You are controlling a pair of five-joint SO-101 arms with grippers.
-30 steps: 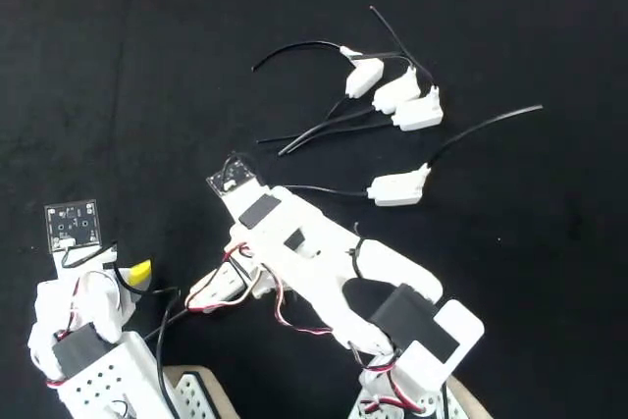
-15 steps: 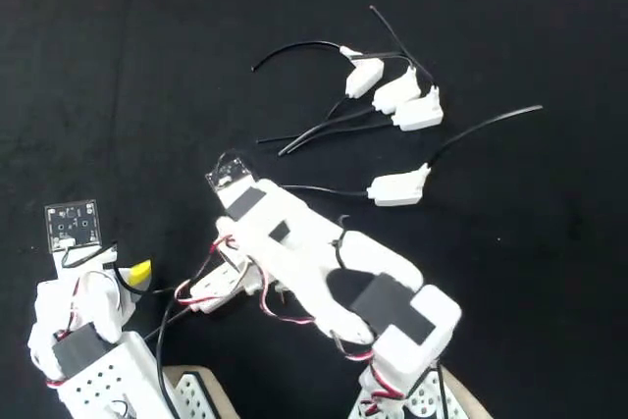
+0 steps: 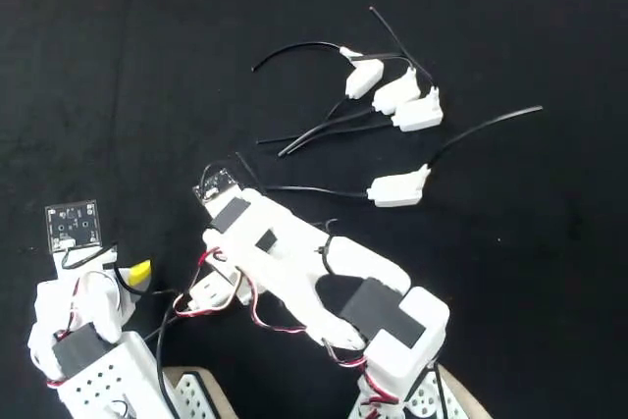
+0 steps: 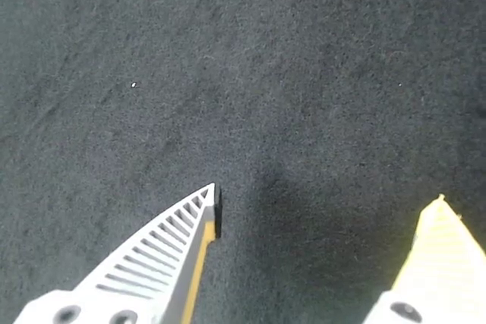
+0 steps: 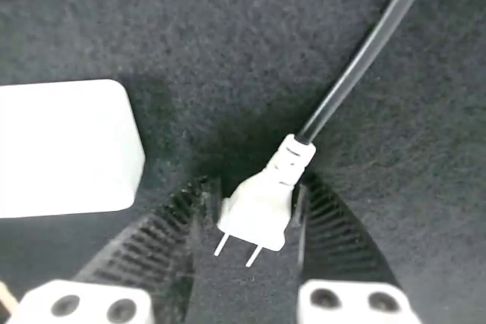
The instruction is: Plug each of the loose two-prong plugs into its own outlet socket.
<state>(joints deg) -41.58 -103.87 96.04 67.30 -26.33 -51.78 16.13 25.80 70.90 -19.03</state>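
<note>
I judge the task to be at an early stage. My right gripper (image 5: 254, 187) is part open around one plug (image 5: 262, 210), with a finger on each side. This plug is not in any socket yet. In the high view this gripper (image 3: 218, 183) is near the middle of the table, on the black cloth (image 3: 118, 95).

From the plug a black cable (image 5: 364, 58) goes away from the gripper. In the high view it goes across to a white piece (image 3: 397, 188) on the right. Three more white pieces (image 3: 397, 90) lie close together farther back, with their cables spread to the left. I cannot tell from here if any of them is already joined to another, so I count them as work still to do.

The long axis of the plug lies almost along the fingers, a little tilted. Its two prongs point back to the wrist and the cable end points away. I think it must be turned before the prongs can face a socket.

Just beside the gripper lies a white block (image 5: 68, 149), not touching the plug. I cannot tell if it is a socket.

My left gripper (image 4: 326, 195) is released and holds nothing, above the bare cloth.
</note>
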